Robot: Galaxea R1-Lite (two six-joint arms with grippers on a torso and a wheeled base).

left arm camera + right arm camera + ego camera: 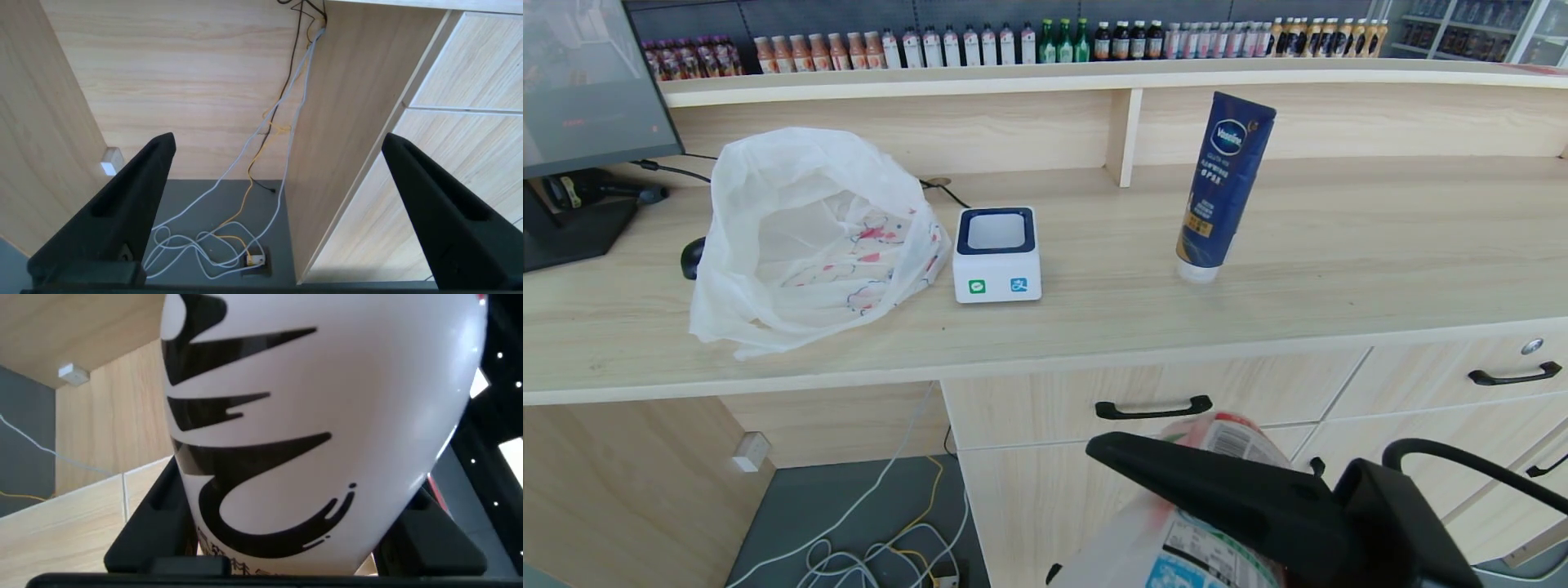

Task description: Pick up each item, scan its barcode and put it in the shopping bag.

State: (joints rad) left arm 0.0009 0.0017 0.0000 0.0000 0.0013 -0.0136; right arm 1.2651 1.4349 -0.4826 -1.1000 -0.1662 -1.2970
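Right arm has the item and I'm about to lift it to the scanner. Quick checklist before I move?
1. Grip: right end effector shut on the item: ok.
2. Clearance: the item appears a little higher than the counter edge, in front of the counter: ok.
3. Top window of the scanner faces up, uncovered: ok.
4. Orientation: a barcode patch shows on the item's upper side and likely needs turning downward: not ok.
5. Mouth of the shopping bag open, beside the scanner: ok.
6. The left end effector is open, low under the counter, seemingly out of the path: ok.
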